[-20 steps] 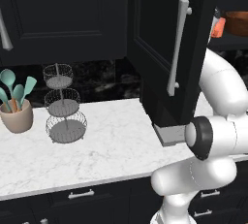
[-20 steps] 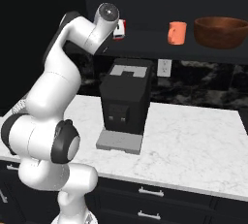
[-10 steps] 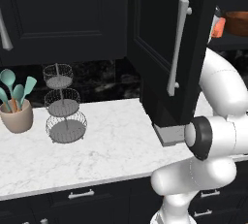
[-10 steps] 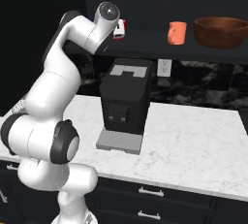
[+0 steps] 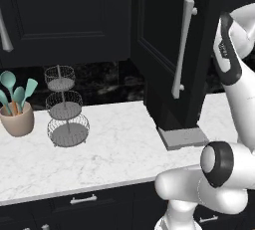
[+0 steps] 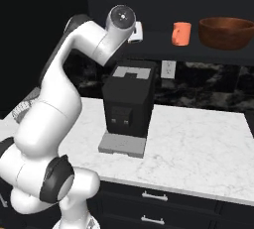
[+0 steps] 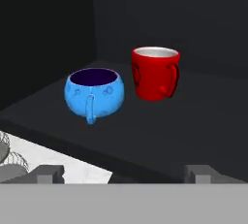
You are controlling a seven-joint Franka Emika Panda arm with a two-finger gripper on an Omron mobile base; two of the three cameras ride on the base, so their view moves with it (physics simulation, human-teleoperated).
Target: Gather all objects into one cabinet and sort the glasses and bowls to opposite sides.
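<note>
Rendered flat and even, with no clear source of light. Dim across the black cabinet fronts, bright on the white marble counter. Showed soft glossy highlights on the red mug and the blue mug (faint shadows beneath both on the dark shelf). Looked slightly soft and pixelated throughout, without edge distortion or glare.

White arm, dark joints

The big brown bowl is cut off by the right edge of the right base view. The arm hides the claw there. In the hand view, the fingertips are visible at the bottom.
</note>
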